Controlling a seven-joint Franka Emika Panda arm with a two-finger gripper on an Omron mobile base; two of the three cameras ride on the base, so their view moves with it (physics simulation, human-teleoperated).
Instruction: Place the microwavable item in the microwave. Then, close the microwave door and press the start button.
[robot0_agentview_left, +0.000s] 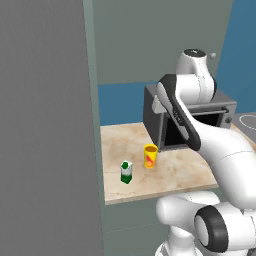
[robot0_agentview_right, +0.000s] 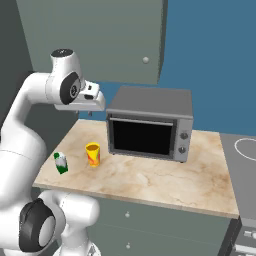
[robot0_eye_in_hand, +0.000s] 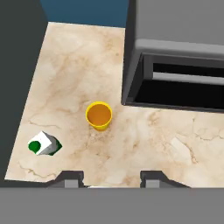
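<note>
Yellow cup (robot0_eye_in_hand: 99, 115) stands upright on the marble counter (robot0_eye_in_hand: 144, 144), centre-left of the hand view, its open mouth facing the camera; nothing is touching it. In the left base view the cup (robot0_agentview_left: 150, 156) sits just in front of the grey box oven (robot0_agentview_left: 197, 120), near the frame's middle. In the right base view it (robot0_agentview_right: 93, 153) is left of centre, with a red-orange mark on its side.

Green-and-white carton (robot0_eye_in_hand: 43, 145) stands lower left of the cup, near but apart; same pairing in both base views (robot0_agentview_left: 126, 171) (robot0_agentview_right: 60, 162).

Gripper (robot0_eye_in_hand: 109, 178): two dark fingertips at the bottom of the hand view, spread with a clear gap, holding nothing, high above the counter.

Box oven (robot0_agentview_right: 150, 123) sits against the blue wall (robot0_agentview_right: 210, 60), its dark cavity facing forward. A stovetop ring (robot0_agentview_right: 245, 148) shows at the right edge.
</note>
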